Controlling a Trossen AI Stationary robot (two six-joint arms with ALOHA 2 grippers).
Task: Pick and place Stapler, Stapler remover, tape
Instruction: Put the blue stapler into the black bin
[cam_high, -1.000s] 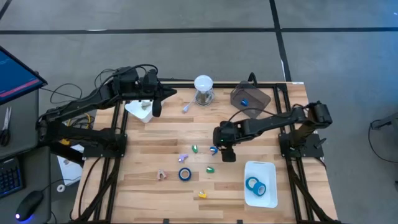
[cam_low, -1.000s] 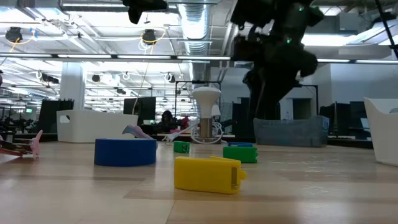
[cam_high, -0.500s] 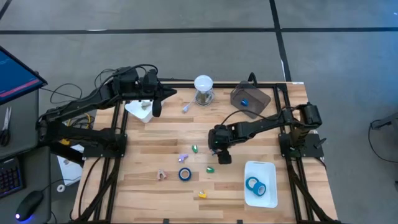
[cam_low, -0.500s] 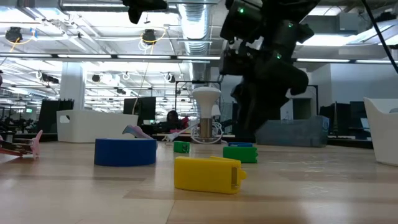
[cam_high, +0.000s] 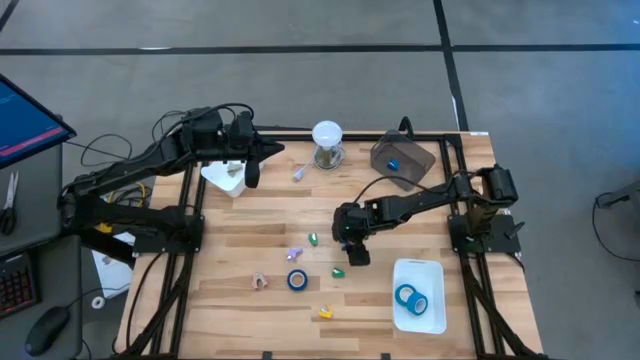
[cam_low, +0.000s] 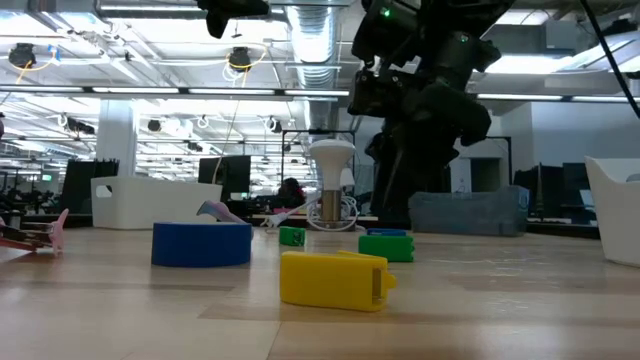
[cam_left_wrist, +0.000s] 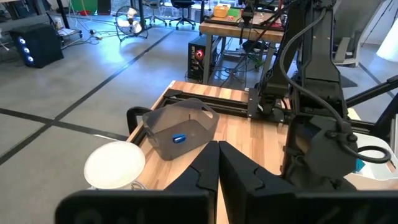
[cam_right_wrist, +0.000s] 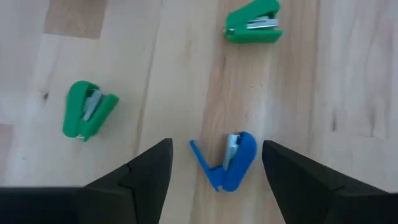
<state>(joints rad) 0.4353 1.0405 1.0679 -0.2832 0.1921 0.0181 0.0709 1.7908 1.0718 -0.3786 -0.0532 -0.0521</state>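
Note:
A small blue stapler (cam_right_wrist: 232, 160) lies on the table between the open fingers of my right gripper (cam_right_wrist: 216, 151), which hangs just above it without touching; in the high view my right gripper (cam_high: 350, 247) hides it. One blue tape roll (cam_high: 297, 280) lies flat on the wood, and two more (cam_high: 410, 298) lie in the white tray (cam_high: 432, 272). Green staplers (cam_right_wrist: 252, 23) (cam_right_wrist: 89, 116) lie nearby. A pink stapler remover (cam_high: 260, 282) and a purple one (cam_high: 294, 254) rest on the table. My left gripper (cam_high: 252, 172) waits, shut, at the far left.
A yellow stapler (cam_high: 325, 313) lies near the near edge. A grey bin (cam_high: 402, 160) with a blue item, a white lamp-like object (cam_high: 327, 143) and a second white tray (cam_high: 225, 177) stand along the far side. Bare wood lies left of the pink remover.
My right gripper has moved a little toward the table's left edge and down, so that it now stands over the blue stapler and covers it in the high view. The left arm has kept still.

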